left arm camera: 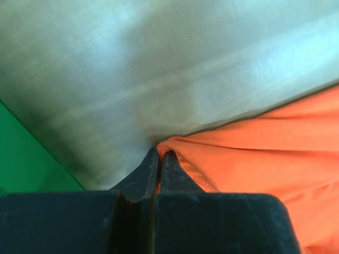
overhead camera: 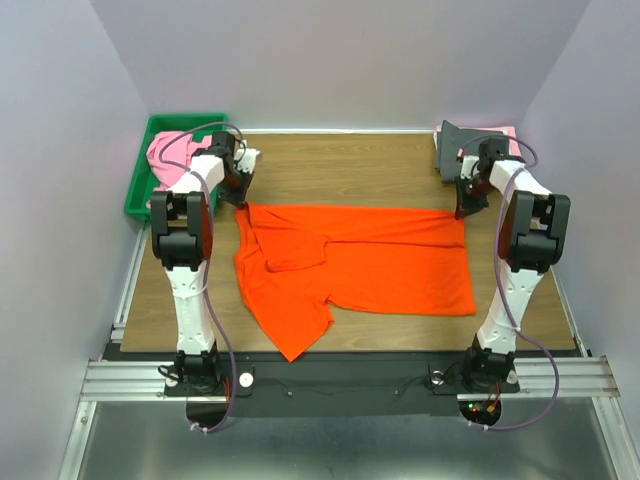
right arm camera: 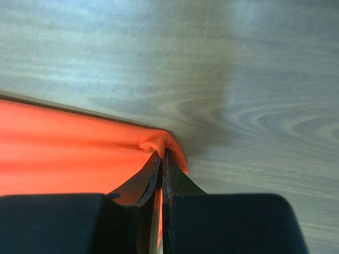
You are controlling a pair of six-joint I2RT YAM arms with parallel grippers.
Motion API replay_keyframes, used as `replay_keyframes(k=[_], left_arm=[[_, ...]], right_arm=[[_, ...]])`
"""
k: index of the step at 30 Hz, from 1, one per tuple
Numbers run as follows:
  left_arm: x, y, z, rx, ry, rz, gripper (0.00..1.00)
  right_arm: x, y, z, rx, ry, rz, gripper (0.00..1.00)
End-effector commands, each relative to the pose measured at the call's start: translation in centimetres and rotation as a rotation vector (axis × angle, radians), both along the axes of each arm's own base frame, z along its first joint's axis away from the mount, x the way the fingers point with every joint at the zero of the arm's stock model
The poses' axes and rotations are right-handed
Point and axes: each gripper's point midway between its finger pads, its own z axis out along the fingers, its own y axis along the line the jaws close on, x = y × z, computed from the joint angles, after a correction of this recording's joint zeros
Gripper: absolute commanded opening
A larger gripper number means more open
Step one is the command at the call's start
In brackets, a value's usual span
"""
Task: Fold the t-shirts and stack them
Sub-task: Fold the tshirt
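2 tight grips on soft, creased orange t-shirt (overhead camera: 370, 260) corners: left tool (left arm camera: 159, 152), right tool (right arm camera: 163, 154)

Pink t-shirt (overhead camera: 163, 165) partly hidden behind left arm (overhead camera: 185, 235).

Legible markings: none. We read no text, label, brand, number or sign in any of the three views. We find nothing readable on the orange t-shirt (overhead camera: 380, 260) or on the green tray (overhead camera: 137, 196).
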Motion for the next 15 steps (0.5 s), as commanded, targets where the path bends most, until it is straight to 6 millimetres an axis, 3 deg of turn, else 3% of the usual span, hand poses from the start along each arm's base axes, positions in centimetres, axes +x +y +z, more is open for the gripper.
replay_keyframes(k=[1,5,9,10,11,13,15], left_arm=[[2.7,1.6,-0.1,0.033,-0.021,0.057,0.0],[5.2,0.8,0.3,0.0,-0.054,0.05,0.01],[6.9,0.5,1.7,-0.014,-0.088,0.048,0.18],[7.1,0.4,2.3,-0.02,-0.099,0.042,0.23],[7.2,0.3,3.7,-0.024,-0.125,0.029,0.31],[7.2,-0.1,5.7,-0.043,-0.159,0.002,0.37],[6.6,-0.7,8.8,-0.072,-0.204,-0.025,0.42]], right_arm=[[2.4,-2.6,-1.5,-0.1,-0.026,-0.047,0.0],[4.8,-1.7,-1.3,-0.046,-0.069,-0.038,0.01],[6.5,-0.8,-0.8,0.005,-0.108,-0.004,0.07],[6.7,-0.6,-0.3,0.013,-0.121,0.005,0.12],[7.1,-0.3,0.8,0.028,-0.144,0.011,0.28],[7.2,0.1,2.2,0.044,-0.167,0.028,0.49],[7.0,0.6,4.6,0.064,-0.203,0.038,0.58]])
